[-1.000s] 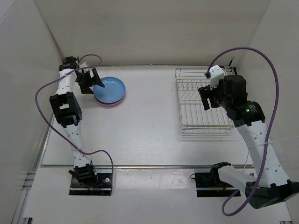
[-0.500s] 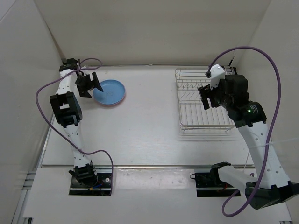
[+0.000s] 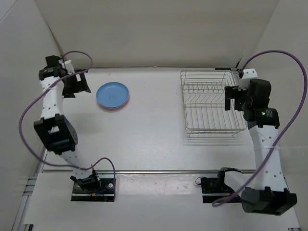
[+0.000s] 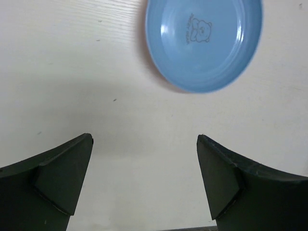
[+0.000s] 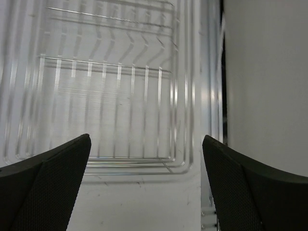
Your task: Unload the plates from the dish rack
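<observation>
We log the light blue plate, face up on the pink plate, far left. Dish rack, right, long axis near-to-far. Left gripper and right gripper: fingers spread, holding nothing.

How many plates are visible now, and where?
2. The blue plate lies on the table's left side; a pink plate sits beneath it, only a rim sliver showing. None in the dish rack.
</observation>
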`<action>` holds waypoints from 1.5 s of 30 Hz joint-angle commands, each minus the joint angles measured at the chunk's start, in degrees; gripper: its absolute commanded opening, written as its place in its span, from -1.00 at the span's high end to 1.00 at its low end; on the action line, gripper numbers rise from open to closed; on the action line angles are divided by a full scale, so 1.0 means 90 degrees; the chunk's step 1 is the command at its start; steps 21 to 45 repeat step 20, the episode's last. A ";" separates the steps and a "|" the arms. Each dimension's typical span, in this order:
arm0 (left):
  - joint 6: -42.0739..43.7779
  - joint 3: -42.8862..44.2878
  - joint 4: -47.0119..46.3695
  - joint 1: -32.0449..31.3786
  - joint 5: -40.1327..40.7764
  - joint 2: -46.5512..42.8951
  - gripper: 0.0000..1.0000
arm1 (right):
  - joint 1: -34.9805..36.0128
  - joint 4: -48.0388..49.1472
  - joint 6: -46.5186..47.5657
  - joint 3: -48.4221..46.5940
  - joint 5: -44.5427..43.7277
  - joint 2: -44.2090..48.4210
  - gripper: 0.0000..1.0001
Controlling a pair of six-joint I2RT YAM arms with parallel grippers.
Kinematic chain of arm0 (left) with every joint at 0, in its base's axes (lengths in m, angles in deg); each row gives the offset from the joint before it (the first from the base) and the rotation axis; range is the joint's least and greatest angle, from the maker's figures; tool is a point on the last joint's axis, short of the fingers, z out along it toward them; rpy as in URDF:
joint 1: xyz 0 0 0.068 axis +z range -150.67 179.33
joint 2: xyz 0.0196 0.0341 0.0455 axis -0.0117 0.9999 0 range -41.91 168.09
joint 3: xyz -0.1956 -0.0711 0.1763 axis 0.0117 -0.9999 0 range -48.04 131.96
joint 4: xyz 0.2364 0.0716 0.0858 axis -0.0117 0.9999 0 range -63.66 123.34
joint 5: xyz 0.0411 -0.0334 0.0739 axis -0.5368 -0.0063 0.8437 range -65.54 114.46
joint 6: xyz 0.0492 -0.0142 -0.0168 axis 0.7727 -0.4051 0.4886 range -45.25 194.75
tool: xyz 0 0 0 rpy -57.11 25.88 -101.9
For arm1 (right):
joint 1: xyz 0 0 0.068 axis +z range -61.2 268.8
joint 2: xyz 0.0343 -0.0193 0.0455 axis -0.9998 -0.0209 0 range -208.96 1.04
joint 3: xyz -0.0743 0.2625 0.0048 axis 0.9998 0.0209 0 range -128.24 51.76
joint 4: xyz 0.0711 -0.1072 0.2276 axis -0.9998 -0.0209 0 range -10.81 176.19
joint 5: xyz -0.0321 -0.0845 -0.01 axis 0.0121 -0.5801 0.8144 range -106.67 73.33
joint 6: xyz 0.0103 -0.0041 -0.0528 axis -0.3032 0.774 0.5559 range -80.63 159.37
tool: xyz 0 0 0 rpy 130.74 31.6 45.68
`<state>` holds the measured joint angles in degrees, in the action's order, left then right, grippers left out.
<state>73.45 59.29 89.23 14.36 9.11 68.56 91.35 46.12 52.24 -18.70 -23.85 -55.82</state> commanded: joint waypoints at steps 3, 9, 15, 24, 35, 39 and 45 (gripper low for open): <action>0.0573 -0.1210 -0.0230 0.0741 0.0192 -0.2292 -1.00 | -0.1889 -0.0284 -0.0783 -0.0111 0.0258 -0.0732 -1.00; 0.1267 -0.2803 -0.0318 0.1698 -0.0080 -0.3904 -1.00 | -0.3464 -0.0215 -0.0960 0.0533 0.1197 -0.0334 -1.00; 0.1639 -0.3214 -0.0260 0.2207 -0.0363 -0.4560 -1.00 | -0.3711 -0.0429 -0.0960 0.0534 0.1520 0.0009 -1.00; 0.1775 -0.3214 -0.0201 0.2392 -0.0588 -0.4619 -1.00 | -0.3711 -0.0577 -0.0960 0.0407 0.1638 0.0214 -1.00; 0.1775 -0.3214 -0.0201 0.2392 -0.0588 -0.4619 -1.00 | -0.3711 -0.0577 -0.0960 0.0407 0.1638 0.0214 -1.00; 0.1775 -0.3214 -0.0201 0.2392 -0.0588 -0.4619 -1.00 | -0.3711 -0.0577 -0.0960 0.0407 0.1638 0.0214 -1.00; 0.1775 -0.3214 -0.0201 0.2392 -0.0588 -0.4619 -1.00 | -0.3711 -0.0577 -0.0960 0.0407 0.1638 0.0214 -1.00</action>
